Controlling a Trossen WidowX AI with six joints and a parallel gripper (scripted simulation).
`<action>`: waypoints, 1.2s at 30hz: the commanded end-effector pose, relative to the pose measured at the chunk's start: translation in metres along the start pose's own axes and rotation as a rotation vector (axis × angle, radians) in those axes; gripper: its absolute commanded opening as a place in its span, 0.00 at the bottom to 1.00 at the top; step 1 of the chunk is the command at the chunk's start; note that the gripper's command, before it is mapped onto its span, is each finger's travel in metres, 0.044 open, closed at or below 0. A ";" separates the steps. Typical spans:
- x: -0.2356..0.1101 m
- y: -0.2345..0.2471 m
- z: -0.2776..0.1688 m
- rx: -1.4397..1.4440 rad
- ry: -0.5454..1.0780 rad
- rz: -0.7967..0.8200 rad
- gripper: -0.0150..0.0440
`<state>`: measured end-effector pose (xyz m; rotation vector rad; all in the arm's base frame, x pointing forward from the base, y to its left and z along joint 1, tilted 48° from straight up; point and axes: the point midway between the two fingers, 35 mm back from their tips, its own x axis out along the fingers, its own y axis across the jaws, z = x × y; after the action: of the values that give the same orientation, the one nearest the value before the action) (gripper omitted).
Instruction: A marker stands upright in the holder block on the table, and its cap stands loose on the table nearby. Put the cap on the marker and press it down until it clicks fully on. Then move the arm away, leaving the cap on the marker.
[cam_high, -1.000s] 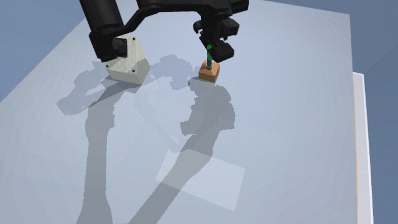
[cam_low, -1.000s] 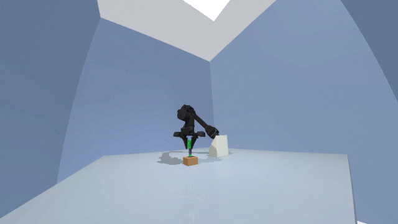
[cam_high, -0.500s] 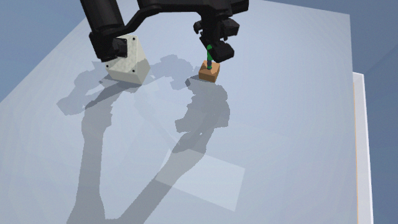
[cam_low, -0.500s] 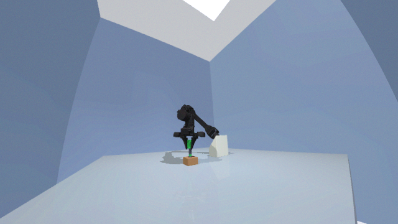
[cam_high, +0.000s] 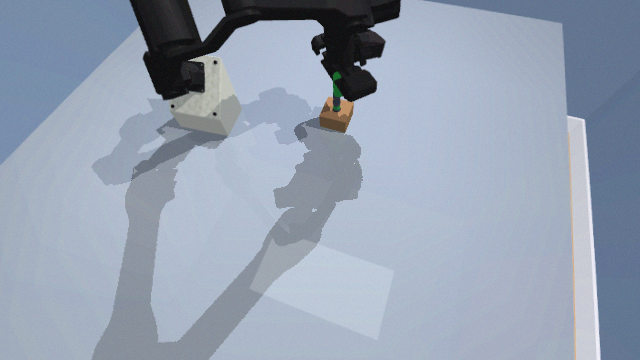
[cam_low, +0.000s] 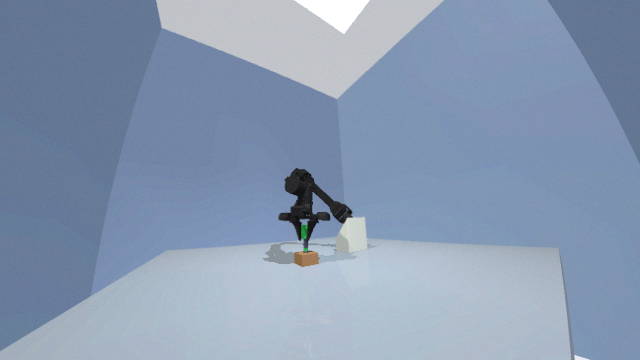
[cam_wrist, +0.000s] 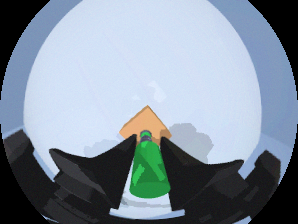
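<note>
An orange holder block (cam_high: 336, 118) (cam_low: 306, 258) (cam_wrist: 145, 121) sits on the table. The marker (cam_high: 337, 103) (cam_low: 305, 245) stands upright in it, dark with a green foot. My gripper (cam_high: 341, 82) (cam_low: 305, 233) (cam_wrist: 148, 169) hangs straight above the block and is shut on the green cap (cam_high: 336, 78) (cam_low: 304, 231) (cam_wrist: 148, 171). The cap sits in line with the marker, over its top. In the wrist view the cap fills the gap between the black fingers and hides the marker's tip.
The arm's white base block (cam_high: 207, 100) (cam_low: 352, 235) stands on the table to the left of the holder in the top view. A white strip (cam_high: 582, 225) borders the table's right edge.
</note>
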<state>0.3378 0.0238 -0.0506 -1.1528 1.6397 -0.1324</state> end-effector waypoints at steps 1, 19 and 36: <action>0.027 0.001 -0.006 0.014 0.051 0.021 0.25; 0.001 0.000 0.001 0.000 0.000 -0.001 0.39; -0.020 -0.001 0.004 -0.001 -0.002 0.000 1.00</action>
<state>0.3367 0.0245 -0.0483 -1.1602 1.6514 -0.1351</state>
